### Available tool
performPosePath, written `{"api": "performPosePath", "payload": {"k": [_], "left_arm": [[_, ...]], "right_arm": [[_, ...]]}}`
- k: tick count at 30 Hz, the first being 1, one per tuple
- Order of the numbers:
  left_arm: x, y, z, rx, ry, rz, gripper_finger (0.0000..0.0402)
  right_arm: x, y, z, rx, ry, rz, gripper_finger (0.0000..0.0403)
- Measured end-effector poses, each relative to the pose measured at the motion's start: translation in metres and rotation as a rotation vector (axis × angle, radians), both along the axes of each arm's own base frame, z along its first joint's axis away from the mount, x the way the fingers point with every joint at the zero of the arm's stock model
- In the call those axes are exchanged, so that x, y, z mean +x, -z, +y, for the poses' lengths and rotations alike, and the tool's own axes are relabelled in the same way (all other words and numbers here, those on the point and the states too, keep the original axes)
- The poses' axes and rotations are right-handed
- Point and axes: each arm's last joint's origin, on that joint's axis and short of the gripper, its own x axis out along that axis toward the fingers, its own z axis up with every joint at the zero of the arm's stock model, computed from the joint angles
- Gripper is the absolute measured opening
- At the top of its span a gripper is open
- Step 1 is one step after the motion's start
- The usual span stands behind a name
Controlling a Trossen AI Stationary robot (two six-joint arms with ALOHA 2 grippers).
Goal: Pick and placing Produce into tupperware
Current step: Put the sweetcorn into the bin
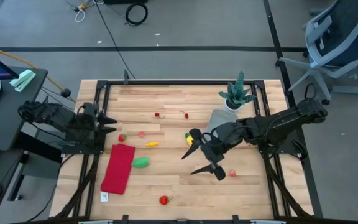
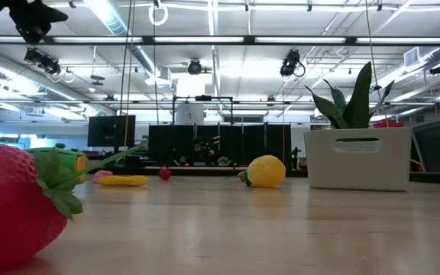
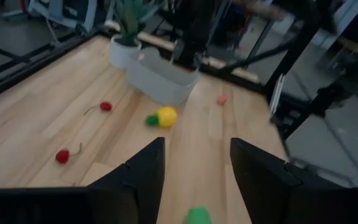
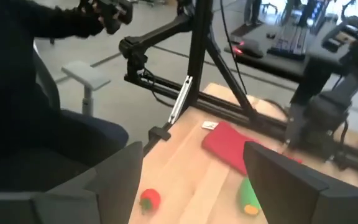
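Observation:
In the high view, toy produce lies scattered on the wooden table: a yellow lemon [image 1: 189, 139], a yellow piece [image 1: 152, 144], a green piece [image 1: 141, 162], a red strawberry [image 1: 163, 200], a pink piece [image 1: 232, 173] and small red cherries [image 1: 186, 115]. The light grey tub [image 1: 219, 118] stands near the far right, partly under my right arm. My right gripper [image 1: 188, 164] is open near the table's middle, beside the lemon, touching nothing; it is also open in its wrist view [image 4: 194, 177]. My left gripper [image 1: 110, 124] is moving, open, at the left edge [image 3: 197, 158]. The low view shows only my left gripper.
A flat red cloth [image 1: 118, 168] lies at the near left. A spiky plant in a white pot [image 1: 238, 96] stands just beyond the tub. Black frame rails [image 1: 185, 82] border the table. In the low view the strawberry [image 2: 14, 206] fills the near left corner.

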Motion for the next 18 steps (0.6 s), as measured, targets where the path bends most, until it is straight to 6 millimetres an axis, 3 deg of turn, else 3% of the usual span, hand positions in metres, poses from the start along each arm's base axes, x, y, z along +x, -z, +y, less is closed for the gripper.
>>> {"api": "performPosePath", "payload": {"k": [11,14,18], "left_arm": [[0.024,0.007,-0.013,0.019,0.077,0.132,0.0186],[0.032,0.009,-0.016,0.034,0.076,0.172,0.0181],[0.044,0.015,-0.022,0.044,0.089,0.242,0.0177]], "right_arm": [[-0.010,-0.015,-0.006,0.094,0.083,-0.012,0.0288],[-0.005,-0.011,-0.009,0.100,0.225,0.005,0.0288],[0.003,0.009,-0.021,0.127,0.502,0.136,0.0288]]}}
